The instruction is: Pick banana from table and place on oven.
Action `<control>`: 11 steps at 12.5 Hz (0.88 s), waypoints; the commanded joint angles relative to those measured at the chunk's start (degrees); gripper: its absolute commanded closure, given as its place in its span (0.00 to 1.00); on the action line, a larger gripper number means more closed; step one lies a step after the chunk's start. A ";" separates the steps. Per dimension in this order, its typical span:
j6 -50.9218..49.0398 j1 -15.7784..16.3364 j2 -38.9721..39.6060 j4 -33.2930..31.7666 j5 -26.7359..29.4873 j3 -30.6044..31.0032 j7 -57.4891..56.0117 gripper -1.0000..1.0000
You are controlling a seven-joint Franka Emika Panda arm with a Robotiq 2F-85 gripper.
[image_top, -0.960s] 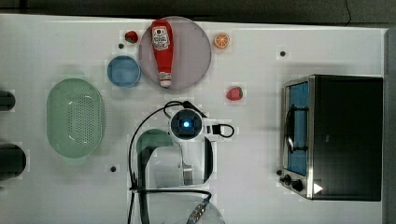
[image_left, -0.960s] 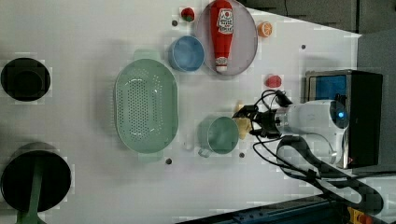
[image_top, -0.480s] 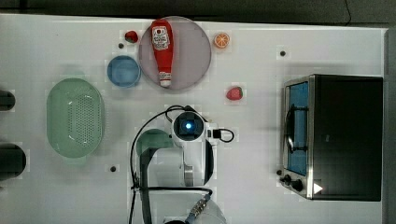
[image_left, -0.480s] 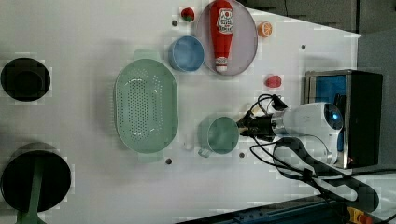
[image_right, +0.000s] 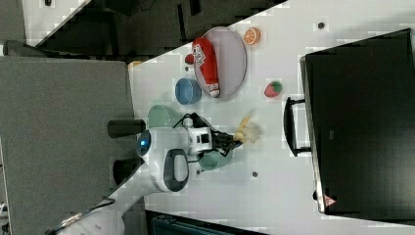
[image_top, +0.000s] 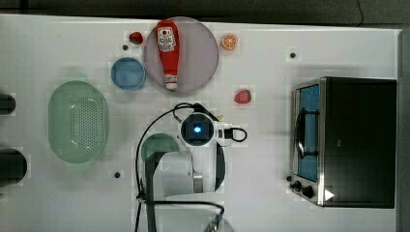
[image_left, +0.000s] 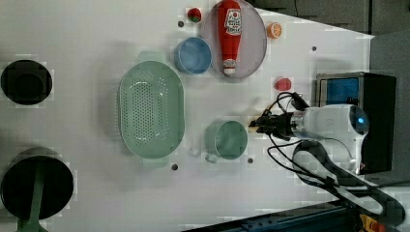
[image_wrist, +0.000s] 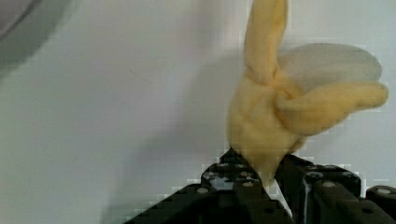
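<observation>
Banana pinched in the gripper above the table.

The arm's hand points almost straight down at the white table (image_top: 270, 203), its gripper (image_right: 234, 140) clamped on the base of the banana (image_right: 247, 131), whose peel tips splay away from the fingers (image_wrist: 243, 175) toward the oven (image_right: 362, 122), well apart from it. The green cup (image_left: 227, 140) just beside the gripper looks empty, as do the blue bowl (image_top: 128, 73) and green colander (image_top: 77, 121). A ketchup bottle (image_top: 167, 46) lies on the round plate (image_top: 198, 53).
</observation>
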 commanded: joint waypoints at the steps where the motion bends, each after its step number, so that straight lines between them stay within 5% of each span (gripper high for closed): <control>1: -4.81 0.06 -12.99 0.43 1.34 -0.06 -0.20 0.75; 6: -28.96 -0.21 -32.11 7.43 1.36 -1.62 -0.20 0.75; 11: -49.99 -0.32 -39.85 18.09 1.35 -4.21 -0.21 0.75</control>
